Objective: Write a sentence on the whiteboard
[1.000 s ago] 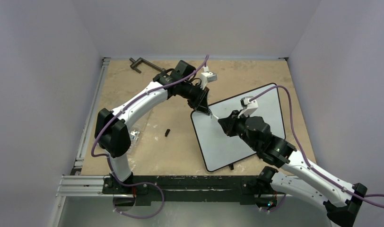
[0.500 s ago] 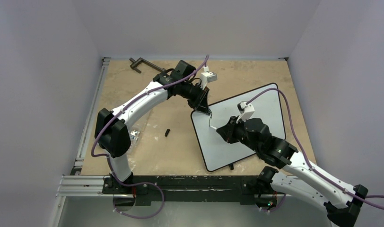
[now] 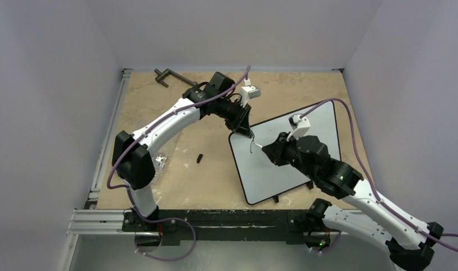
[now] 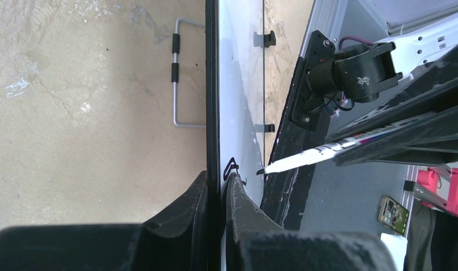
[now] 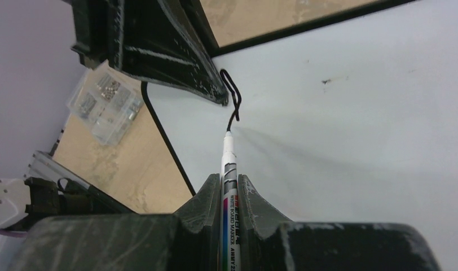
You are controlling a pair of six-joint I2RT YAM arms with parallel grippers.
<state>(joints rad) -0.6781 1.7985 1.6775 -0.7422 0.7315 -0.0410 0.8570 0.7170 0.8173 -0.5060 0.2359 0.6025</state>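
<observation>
Left of the table (image 3: 159, 113): a small black cap (image 3: 199, 158) lies loose, well apart from the board.

Centre: left gripper (image 3: 245, 131), fingers narrow, pinching the black rim at the far-left corner of the whiteboard (image 3: 311, 127). The wrist view shows one finger on each side of the rim. The board lies on the right half of the table, skewed.

Just right of that pinch: the sentence (image 5: 234, 96), only one looped black stroke beside the corner.

Right: right gripper (image 5: 229, 182), fingers closed tight on the marker (image 5: 228, 161). The tip is lifted off the surface, a small gap away from the stroke.

Step in hand, my reading: the first letter. To do it well:
- Use light, even pressure so the board does not slide against the pinch.
- Lead strokes rightward, away from the left finger crowding the start.
- Run the letters level with the far rim; plenty of white lies to the right.
</observation>
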